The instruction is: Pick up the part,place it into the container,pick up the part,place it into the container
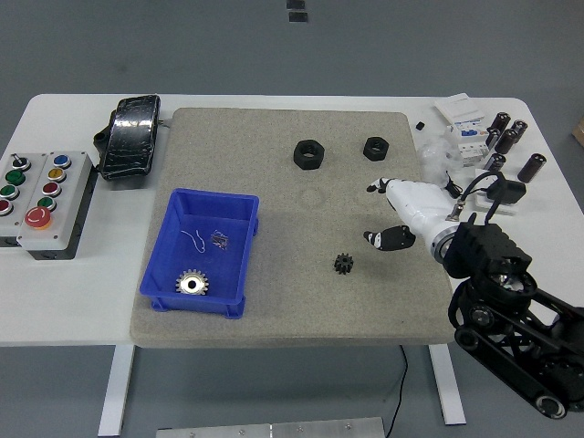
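A blue bin (162,274) sits on the left part of the grey mat (274,146). A toothed gear (192,283) lies flat in the bin's near end. A small black gear (344,265) rests on the mat, right of the bin. My right hand (383,214), white with black fingertips, hovers over the mat's right side, right of and slightly beyond the small gear. Its fingers are spread and hold nothing. The left arm is out of sight.
Two black hex nuts (308,153) (375,148) lie at the mat's far side. A button box (41,192) and a black wrapped object (130,137) stand at the left. Black cylinders (505,132), a white electrical part (464,123) and a charger (504,192) crowd the far right.
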